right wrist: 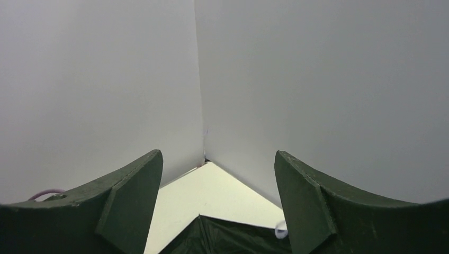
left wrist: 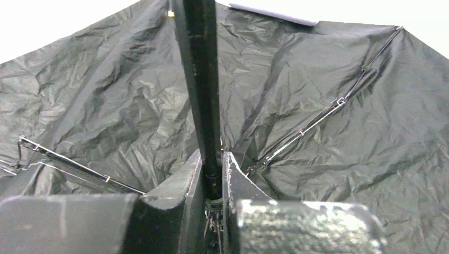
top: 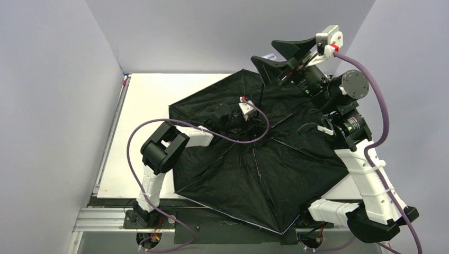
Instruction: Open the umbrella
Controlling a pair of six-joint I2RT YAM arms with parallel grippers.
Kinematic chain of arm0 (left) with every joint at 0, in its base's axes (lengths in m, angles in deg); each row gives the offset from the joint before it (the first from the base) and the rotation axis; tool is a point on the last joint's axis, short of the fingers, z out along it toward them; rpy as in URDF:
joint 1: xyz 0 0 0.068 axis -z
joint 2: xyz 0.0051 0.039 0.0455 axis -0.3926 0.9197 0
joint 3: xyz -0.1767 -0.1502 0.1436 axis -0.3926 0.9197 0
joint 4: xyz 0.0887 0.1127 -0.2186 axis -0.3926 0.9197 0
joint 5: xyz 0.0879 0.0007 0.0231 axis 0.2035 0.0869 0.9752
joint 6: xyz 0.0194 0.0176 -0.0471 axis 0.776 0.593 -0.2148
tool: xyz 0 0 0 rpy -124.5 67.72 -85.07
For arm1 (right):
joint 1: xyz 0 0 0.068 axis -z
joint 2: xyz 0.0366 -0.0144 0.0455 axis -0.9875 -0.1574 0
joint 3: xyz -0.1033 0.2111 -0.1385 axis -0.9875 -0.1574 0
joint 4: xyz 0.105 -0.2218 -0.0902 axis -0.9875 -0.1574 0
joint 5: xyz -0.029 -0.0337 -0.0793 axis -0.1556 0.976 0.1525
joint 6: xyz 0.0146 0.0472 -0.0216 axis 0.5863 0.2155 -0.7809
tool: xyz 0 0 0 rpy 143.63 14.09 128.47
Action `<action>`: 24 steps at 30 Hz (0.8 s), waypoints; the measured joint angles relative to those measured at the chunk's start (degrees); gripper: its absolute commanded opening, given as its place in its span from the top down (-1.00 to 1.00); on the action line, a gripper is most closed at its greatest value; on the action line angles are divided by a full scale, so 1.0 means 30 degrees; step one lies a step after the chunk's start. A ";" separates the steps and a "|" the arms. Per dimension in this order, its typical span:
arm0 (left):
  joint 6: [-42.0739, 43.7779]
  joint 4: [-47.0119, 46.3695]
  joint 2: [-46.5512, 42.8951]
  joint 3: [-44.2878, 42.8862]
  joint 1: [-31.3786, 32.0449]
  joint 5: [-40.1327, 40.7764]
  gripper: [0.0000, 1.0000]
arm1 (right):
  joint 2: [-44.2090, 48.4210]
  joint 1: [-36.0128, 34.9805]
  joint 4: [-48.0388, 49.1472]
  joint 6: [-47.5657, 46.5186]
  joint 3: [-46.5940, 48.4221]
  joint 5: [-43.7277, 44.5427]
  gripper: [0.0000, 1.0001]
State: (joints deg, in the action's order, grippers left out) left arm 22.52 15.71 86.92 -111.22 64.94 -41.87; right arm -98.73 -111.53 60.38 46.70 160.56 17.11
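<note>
The umbrella [top: 265, 174] lies spread on the table with its black lining up and its thin metal ribs [left wrist: 317, 114] showing. Its black shaft [left wrist: 204, 79] rises from the middle. My left gripper [top: 253, 123] sits at the hub, and the left wrist view shows it [left wrist: 212, 164] shut on the shaft's base. My right gripper [top: 278, 57] hangs high over the canopy's far right edge. It stands open [right wrist: 218, 164] with nothing between its fingers, and only a canopy corner [right wrist: 222, 238] shows below it. A small pale lavender piece [right wrist: 281, 229] shows beside its right finger.
The white table top [top: 159, 106] shows at the left and back of the canopy. Grey walls [top: 53, 106] enclose the table on three sides. The canopy's near corner [top: 280, 230] hangs over the table's front edge between the arm bases. Purple cables [top: 137, 137] loop beside each arm.
</note>
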 measured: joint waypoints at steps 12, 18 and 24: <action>0.3060 0.2652 -0.2951 0.2098 -0.2310 0.0219 1.00 | -0.0262 0.0860 -0.0452 0.0648 0.1756 0.2040 -0.53; 0.7832 0.6608 -0.7016 0.2543 -0.4437 0.0255 1.00 | -0.0277 0.1341 -0.0801 0.0991 0.1887 0.2725 -0.53; 1.4564 0.9034 -1.0302 0.2951 -0.4452 0.0240 1.00 | -0.0648 0.1690 -0.2754 0.0787 0.1843 0.2550 -0.52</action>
State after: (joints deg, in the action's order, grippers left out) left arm 66.21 42.81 56.01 -102.37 51.59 -41.15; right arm -100.67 -106.46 52.12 49.06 166.09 24.76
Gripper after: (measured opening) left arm 0.089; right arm 0.762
